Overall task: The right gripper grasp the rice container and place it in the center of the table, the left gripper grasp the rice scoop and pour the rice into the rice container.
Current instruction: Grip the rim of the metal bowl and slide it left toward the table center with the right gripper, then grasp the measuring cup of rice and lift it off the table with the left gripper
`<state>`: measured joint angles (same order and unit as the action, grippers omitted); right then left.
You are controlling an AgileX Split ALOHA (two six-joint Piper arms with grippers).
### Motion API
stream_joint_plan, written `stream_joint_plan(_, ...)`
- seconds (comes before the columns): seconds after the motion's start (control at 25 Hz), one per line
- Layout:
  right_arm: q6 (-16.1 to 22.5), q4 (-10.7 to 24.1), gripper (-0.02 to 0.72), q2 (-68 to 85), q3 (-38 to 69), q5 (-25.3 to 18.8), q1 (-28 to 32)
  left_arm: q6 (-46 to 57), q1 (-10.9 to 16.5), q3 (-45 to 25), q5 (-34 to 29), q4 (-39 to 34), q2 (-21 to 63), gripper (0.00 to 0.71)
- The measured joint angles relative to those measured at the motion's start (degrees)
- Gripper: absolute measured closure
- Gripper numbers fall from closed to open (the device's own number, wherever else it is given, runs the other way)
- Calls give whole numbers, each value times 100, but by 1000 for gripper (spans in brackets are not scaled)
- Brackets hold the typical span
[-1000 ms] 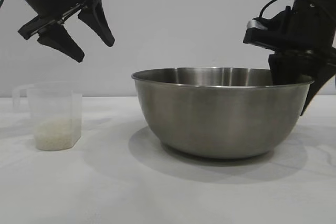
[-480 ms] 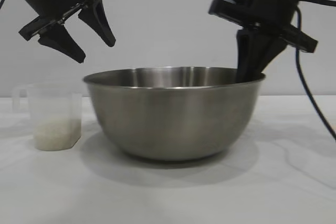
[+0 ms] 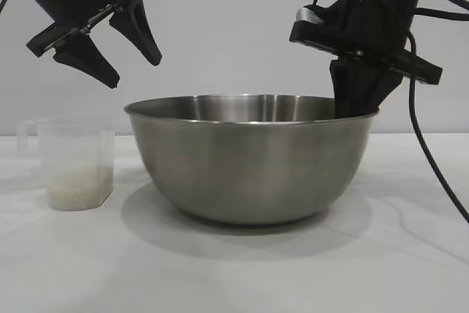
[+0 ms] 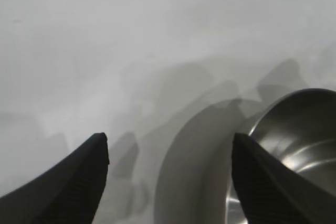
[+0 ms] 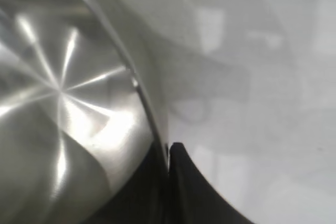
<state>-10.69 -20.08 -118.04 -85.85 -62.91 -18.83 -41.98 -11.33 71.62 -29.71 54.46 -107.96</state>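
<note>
The rice container [image 3: 253, 166], a wide steel bowl, stands at the middle of the white table [image 3: 234, 269]. My right gripper [image 3: 355, 104] is shut on the bowl's rim at its right side; the right wrist view shows one finger inside and one outside the rim [image 5: 147, 108], with the gripper [image 5: 169, 148] pinching it. The rice scoop [image 3: 73, 163], a clear plastic cup, stands at the left with a layer of rice [image 3: 77, 187] in its bottom. My left gripper [image 3: 132, 64] hangs open and empty above the scoop. Its wrist view [image 4: 170, 142] shows the bowl's edge [image 4: 294, 135].
A black cable [image 3: 432, 159] trails down from the right arm at the right side. A plain pale wall stands behind the table.
My right gripper has drawn the bowl leftward from the right side toward the middle, then shifted it slightly back right. The left gripper and the scoop have not moved.
</note>
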Motion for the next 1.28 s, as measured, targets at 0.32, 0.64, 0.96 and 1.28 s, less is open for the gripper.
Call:
stream_joint_plan(0.32,4,232,227,249,-348,-92,0,0,0,0,0,0,0,273)
stream_joint_plan(0.64,39,674,201,622,-793,-573,534,0,0,0,0,0,0,273)
stream_joint_plan(0.96,53,823,201,965,-793,-740,1647,0,0,0,11,0,0,273)
stream_joint_plan(1.28,55,841,201,2315,-47,-768,1807,0,0,0,11,0,0,273)
